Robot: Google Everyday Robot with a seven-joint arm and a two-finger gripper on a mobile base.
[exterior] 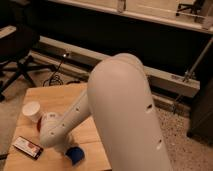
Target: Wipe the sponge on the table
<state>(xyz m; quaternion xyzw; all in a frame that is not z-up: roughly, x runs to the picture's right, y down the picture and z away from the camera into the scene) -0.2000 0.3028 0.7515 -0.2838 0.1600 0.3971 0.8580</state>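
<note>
The sponge (76, 155) is a small bright blue lump on the table (60, 97), close to its front edge. My gripper (68, 151) is at the lower end of the big white arm (120, 110) and comes down onto the sponge's left side. The wrist hides only its upper left edge. The arm reaches across the right half of the wooden top.
A white cup (32, 111) stands at the table's left. Only a sliver of the red bowl (39, 125) shows behind the wrist. A dark flat packet (27, 147) lies at the front left corner. An office chair (17, 55) stands on the floor at far left.
</note>
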